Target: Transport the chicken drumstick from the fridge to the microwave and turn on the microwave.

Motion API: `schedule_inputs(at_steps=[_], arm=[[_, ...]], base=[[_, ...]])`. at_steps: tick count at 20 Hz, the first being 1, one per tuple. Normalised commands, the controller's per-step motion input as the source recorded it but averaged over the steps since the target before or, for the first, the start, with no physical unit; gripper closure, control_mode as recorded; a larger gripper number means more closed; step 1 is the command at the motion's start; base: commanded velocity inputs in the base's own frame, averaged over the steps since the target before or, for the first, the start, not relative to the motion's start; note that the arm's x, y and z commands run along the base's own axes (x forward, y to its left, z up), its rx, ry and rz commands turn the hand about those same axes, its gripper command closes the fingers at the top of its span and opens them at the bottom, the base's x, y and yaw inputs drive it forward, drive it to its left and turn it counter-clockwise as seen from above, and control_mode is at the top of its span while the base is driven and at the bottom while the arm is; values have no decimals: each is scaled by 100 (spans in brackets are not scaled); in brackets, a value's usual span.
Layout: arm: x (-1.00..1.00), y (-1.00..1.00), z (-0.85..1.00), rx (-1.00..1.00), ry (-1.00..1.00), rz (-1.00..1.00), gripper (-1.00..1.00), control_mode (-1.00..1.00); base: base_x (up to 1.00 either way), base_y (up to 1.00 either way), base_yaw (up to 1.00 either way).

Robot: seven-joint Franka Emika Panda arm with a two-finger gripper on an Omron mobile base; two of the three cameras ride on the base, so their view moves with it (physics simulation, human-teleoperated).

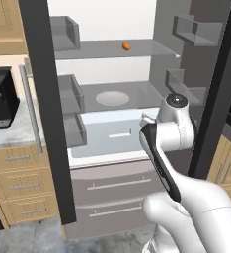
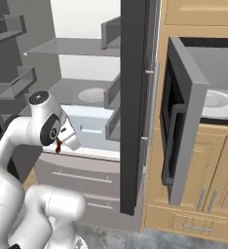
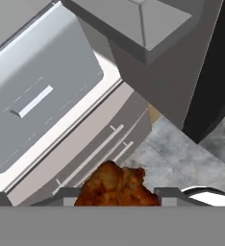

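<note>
My gripper is shut on the chicken drumstick, a reddish-brown piece held between the two fingertips. In the right base view the drumstick hangs under the hand, in front of the fridge's pale drawer. The fridge stands open, both of its dark doors swung wide. To the right, the microwave has its door open, and the white turntable plate lies bare inside.
A small round orange item sits on the upper fridge shelf, a white plate on the middle one. The right fridge door stands between my hand and the microwave. A black coffee machine is on the left counter.
</note>
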Motion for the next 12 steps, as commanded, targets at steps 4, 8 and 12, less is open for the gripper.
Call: schedule_inputs(at_steps=[4, 8, 12], arm=[[0, 0, 0, 0, 0, 0, 100, 100], [0, 0, 0, 0, 0, 0, 100, 100], [0, 0, 0, 0, 0, 0, 100, 100]], base=[[-49, 0, 0], [-56, 0, 0], [-54, 0, 0]])
